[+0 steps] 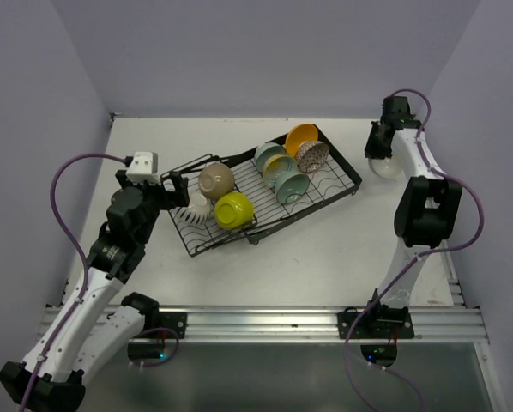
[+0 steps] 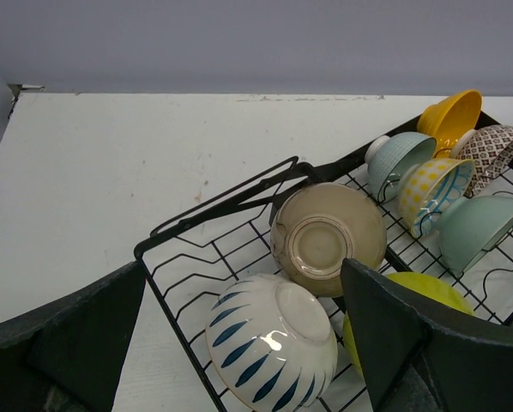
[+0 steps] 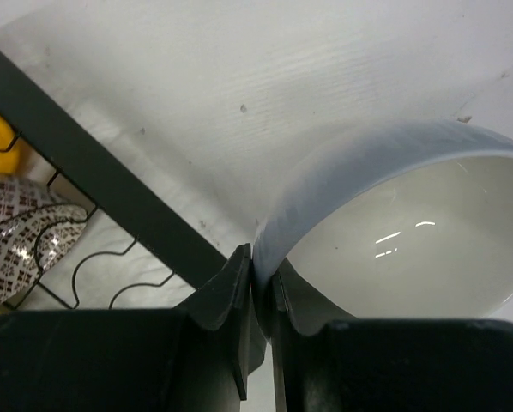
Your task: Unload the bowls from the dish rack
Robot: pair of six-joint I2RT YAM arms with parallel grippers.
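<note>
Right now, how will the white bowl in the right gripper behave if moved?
The white bowl looks glazed and glossy, so it may slip. The right gripper pinches only its rim, so it could swing downward. It seems rigid ceramic, probably breakable if dropped.

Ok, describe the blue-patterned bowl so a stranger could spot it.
Find the black dish rack on the white table, then its left end. The white bowl sits beside a beige bowl and a lime bowl; it alone has blue leaf marks.
</note>
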